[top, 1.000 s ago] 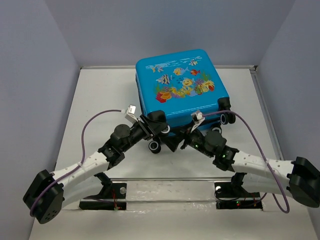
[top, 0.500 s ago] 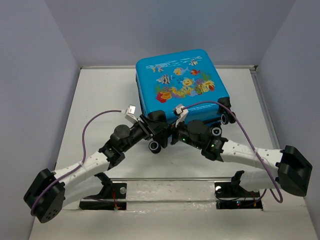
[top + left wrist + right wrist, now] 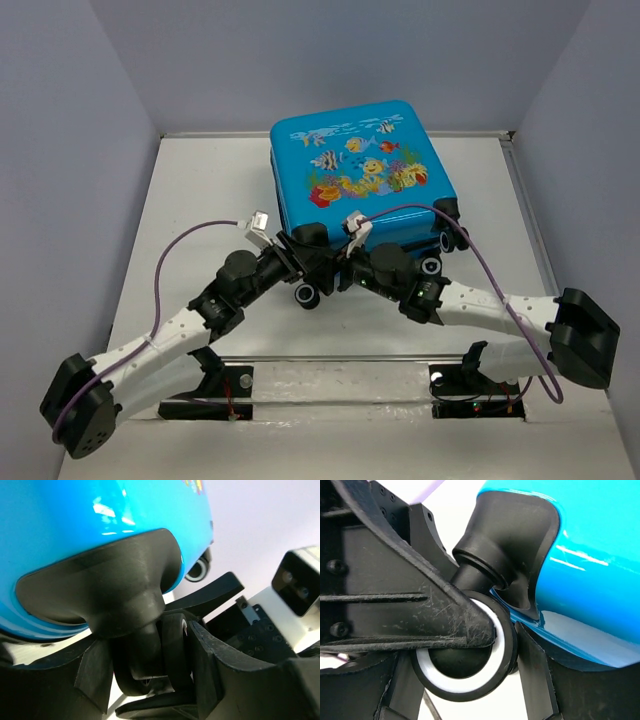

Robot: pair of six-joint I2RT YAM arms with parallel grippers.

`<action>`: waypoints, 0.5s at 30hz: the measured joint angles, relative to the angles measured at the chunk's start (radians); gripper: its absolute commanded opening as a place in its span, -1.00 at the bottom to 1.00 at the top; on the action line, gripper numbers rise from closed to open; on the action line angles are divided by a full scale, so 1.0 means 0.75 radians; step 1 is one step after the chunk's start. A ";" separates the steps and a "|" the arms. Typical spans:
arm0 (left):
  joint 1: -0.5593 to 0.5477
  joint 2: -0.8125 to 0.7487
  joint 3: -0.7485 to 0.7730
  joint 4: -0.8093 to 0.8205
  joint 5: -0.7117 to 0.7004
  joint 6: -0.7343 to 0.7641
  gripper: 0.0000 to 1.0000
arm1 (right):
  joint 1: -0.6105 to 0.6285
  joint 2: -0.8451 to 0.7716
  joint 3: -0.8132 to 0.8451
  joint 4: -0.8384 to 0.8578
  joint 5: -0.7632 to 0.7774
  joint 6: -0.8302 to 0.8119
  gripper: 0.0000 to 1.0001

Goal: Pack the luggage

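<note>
The luggage lies flat and closed at the back middle of the table, fish print facing up. It fills the top of the left wrist view and the right of the right wrist view. Both grippers meet at its near-left corner. My left gripper is part open around a black caster wheel under the corner housing. My right gripper closes across the same white-ringed wheel, one finger touching its rim.
Other suitcase wheels show at the near left and near right. Purple cables loop above both arms. A raised table rim runs along the back and right. Grey walls stand on three sides.
My right arm has moved slightly left at the near-left corner wheel, beside my left gripper. The suitcase has shifted slightly left. My left gripper stays around the wheel.
</note>
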 measured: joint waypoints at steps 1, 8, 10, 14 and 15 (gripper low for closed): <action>-0.011 -0.046 0.021 -0.097 -0.030 0.039 0.31 | 0.005 0.001 0.000 0.003 -0.009 -0.001 -0.86; -0.036 -0.532 0.084 -0.647 -0.374 0.274 -0.17 | 0.009 -0.022 0.003 0.014 0.026 -0.009 -0.86; -0.033 -0.626 0.063 -0.666 -0.415 0.297 -0.23 | 0.008 -0.033 0.004 0.013 0.035 0.001 -0.87; -0.043 -0.486 -0.146 -0.534 -0.385 0.299 -0.25 | 0.007 -0.035 0.009 0.000 0.038 0.001 -0.86; -0.052 -0.440 -0.173 -0.521 -0.381 0.302 -0.24 | 0.007 -0.034 0.015 -0.009 0.037 0.001 -0.86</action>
